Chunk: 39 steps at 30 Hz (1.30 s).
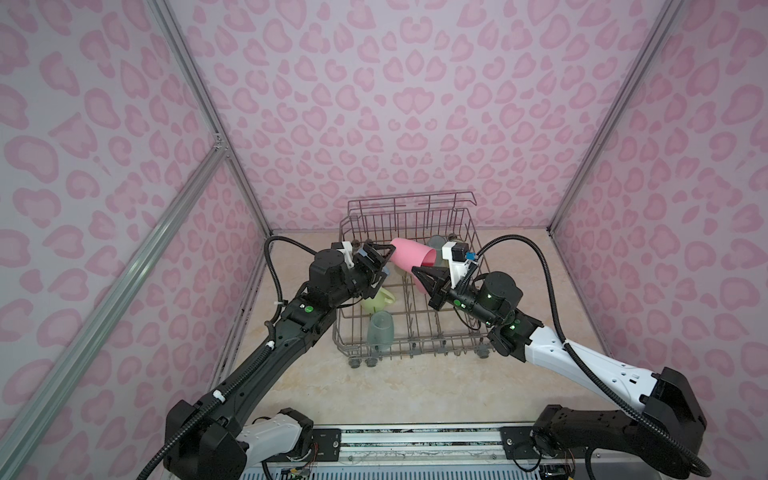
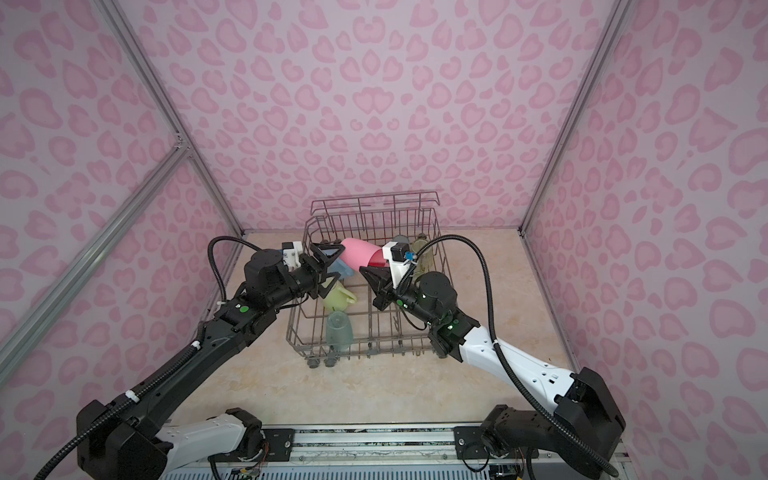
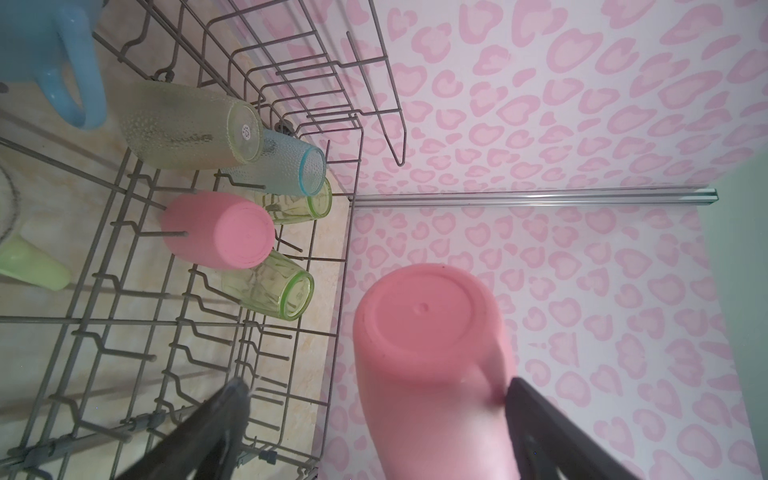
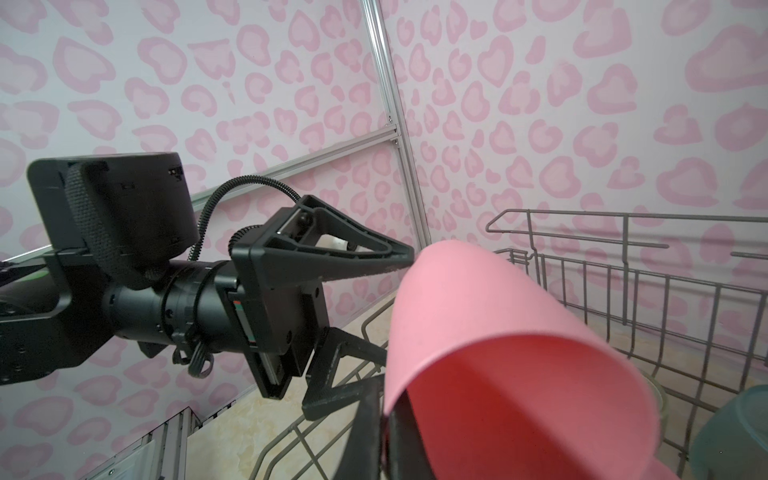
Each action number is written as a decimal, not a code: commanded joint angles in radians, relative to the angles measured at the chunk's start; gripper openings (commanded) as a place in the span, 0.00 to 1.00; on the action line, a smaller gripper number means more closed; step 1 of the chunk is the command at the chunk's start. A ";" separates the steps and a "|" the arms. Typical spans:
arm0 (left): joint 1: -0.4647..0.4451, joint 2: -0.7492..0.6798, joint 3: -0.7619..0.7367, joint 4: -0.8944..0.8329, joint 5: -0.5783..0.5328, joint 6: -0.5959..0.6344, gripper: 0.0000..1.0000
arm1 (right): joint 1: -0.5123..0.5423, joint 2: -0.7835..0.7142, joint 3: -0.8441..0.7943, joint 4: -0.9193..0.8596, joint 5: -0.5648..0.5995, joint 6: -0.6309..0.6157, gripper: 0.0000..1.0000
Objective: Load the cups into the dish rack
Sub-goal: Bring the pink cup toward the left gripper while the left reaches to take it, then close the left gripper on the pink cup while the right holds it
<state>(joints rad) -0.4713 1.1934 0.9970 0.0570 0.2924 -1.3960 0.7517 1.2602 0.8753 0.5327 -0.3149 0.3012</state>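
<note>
Two fingers of the right gripper [image 1: 415, 272] are pinched shut on the rim of a pink tumbler [image 1: 411, 254], one inside the mouth and one outside. They hold it tilted in the air above the dish rack [image 1: 415, 352]. The left gripper [image 2: 336, 264] stands wide open around the tumbler's base. In the left wrist view one finger [image 3: 540, 415] seems to touch the cup's side, though the contact is blurred. In the rack's far right part a second pink tumbler [image 3: 220, 230] sits between two lime-green cups [image 3: 274, 291], beside a teal cup [image 3: 291, 166] and a greyish-beige cup [image 3: 187, 129]. On the rack's left side lie a light-blue mug [image 3: 54, 62], a pale-yellow mug [image 1: 376, 301] and a second teal cup [image 1: 380, 330].
</note>
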 commanded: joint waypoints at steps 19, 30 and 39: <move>0.005 0.040 0.014 0.152 0.031 -0.087 1.00 | 0.024 0.045 0.025 0.016 -0.041 -0.033 0.00; 0.008 0.050 0.005 0.192 0.056 -0.107 0.95 | 0.024 0.083 0.054 0.022 -0.057 -0.035 0.00; 0.010 0.061 -0.006 0.213 0.057 -0.118 0.83 | 0.024 0.091 0.063 0.022 -0.068 -0.029 0.00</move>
<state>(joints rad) -0.4641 1.2495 0.9951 0.2070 0.3412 -1.5101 0.7742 1.3453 0.9344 0.5327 -0.3653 0.2695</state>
